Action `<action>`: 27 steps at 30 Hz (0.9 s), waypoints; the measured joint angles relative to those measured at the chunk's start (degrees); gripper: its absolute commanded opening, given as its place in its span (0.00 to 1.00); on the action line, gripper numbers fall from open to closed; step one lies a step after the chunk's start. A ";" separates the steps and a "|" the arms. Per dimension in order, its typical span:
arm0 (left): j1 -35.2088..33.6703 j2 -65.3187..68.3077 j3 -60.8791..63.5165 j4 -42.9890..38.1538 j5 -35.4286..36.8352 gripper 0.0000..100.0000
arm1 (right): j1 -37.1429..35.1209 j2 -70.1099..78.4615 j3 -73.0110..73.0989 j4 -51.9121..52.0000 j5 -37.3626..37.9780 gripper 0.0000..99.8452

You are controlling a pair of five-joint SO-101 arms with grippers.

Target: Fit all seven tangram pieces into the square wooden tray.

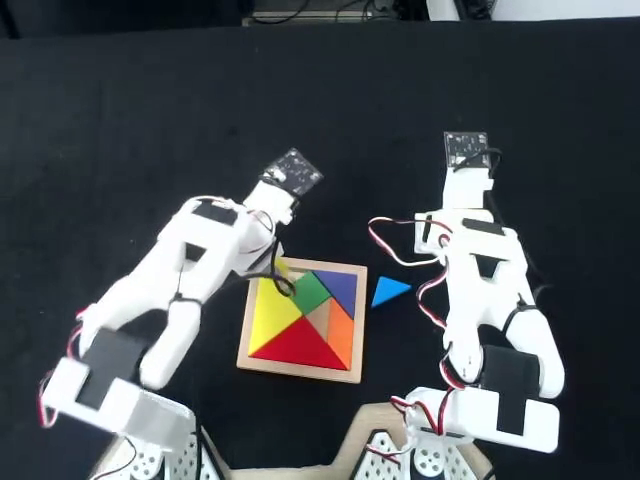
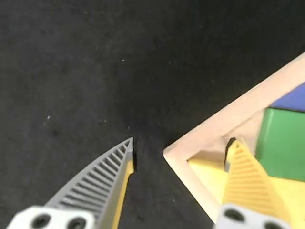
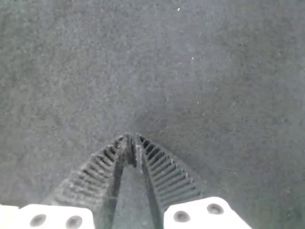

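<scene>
The square wooden tray (image 1: 246, 340) lies between the two arms and holds a yellow (image 1: 272, 312), a red (image 1: 300, 346), a green (image 1: 312, 290), a purple-blue (image 1: 341, 287) and an orange (image 1: 343, 330) piece. A small blue triangle (image 1: 390, 291) lies on the cloth just right of the tray. My left gripper (image 1: 283, 274) (image 2: 178, 149) is open and straddles the tray's far-left corner (image 2: 171, 153), one finger inside over the yellow piece (image 2: 205, 174), the other outside. My right gripper (image 3: 129, 144) is shut, empty, over bare cloth.
Black cloth (image 1: 120, 140) covers the whole table. The right arm (image 1: 480, 270) stretches away from the front edge, to the right of the blue triangle. The arm bases (image 1: 420, 440) stand at the front edge in front of the tray.
</scene>
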 measured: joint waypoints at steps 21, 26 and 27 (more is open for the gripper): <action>3.69 4.40 -13.27 14.68 -21.19 0.30 | 0.00 0.00 0.00 -0.18 0.00 0.01; 5.27 5.01 -14.42 16.18 -24.35 0.30 | 0.00 0.00 0.00 -0.18 0.00 0.01; 5.45 5.71 -14.68 16.18 -25.05 0.30 | 0.00 0.00 0.00 -0.18 0.00 0.01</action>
